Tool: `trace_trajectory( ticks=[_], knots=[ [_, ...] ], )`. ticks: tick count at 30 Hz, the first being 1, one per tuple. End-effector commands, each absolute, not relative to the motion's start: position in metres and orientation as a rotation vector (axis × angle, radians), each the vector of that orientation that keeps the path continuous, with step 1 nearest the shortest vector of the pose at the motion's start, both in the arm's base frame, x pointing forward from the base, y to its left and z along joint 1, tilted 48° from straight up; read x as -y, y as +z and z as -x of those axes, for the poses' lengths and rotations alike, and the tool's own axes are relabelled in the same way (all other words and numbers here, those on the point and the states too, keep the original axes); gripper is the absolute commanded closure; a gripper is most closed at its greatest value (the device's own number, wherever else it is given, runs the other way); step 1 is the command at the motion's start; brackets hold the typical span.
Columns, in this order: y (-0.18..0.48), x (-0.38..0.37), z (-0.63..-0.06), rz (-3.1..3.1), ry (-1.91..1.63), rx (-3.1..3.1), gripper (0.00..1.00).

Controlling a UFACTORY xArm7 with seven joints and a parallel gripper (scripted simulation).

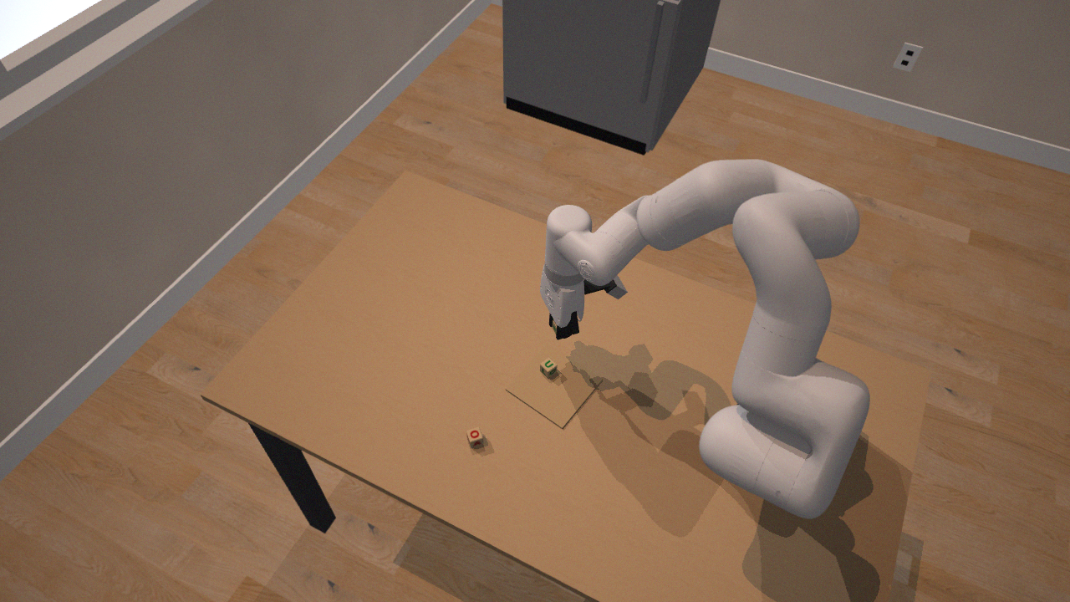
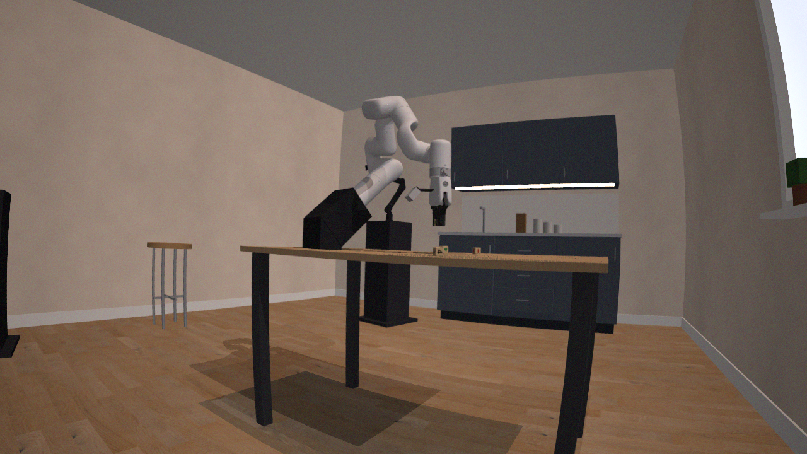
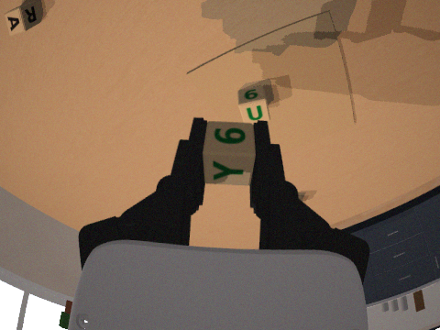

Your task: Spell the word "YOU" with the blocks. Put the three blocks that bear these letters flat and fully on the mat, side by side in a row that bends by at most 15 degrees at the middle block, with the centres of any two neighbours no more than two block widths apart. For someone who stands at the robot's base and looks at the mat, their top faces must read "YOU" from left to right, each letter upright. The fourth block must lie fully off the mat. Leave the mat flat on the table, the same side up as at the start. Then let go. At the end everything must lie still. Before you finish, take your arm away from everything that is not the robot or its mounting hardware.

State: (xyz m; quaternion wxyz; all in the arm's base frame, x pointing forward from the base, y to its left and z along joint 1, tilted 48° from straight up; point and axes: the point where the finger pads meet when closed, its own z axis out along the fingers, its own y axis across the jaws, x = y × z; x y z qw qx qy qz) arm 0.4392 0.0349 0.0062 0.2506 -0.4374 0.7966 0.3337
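My gripper (image 1: 563, 328) is shut on the Y block (image 3: 229, 153), which shows a green Y and a 6, and holds it in the air above the table. The U block (image 1: 549, 367) stands just below and ahead of it, inside the thin outline of the mat (image 1: 557, 393); it also shows in the wrist view (image 3: 253, 105). The O block (image 1: 475, 437), with a red letter, lies off the mat towards the table's front left edge. The A block (image 3: 25, 15) lies far off the mat; the arm hides it in the top view.
The mat has the table's colour, and only two edges and one corner (image 3: 330, 11) show. The arm's base (image 1: 785, 441) stands on the table to the right of the mat. A grey cabinet (image 1: 606, 67) stands on the floor beyond the table.
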Motion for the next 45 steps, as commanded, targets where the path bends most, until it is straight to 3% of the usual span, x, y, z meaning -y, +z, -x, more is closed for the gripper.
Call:
trace_trajectory(
  ticks=[1, 23, 45],
  knots=[
    [0.019, -0.044, -0.435, 1.291, 0.852, -2.08, 0.79],
    [0.079, -0.097, -0.398, 1.784, 0.54, -1.557, 0.79],
    [0.072, -0.107, -0.399, 1.795, 0.535, -1.542, 0.79]
  ],
)
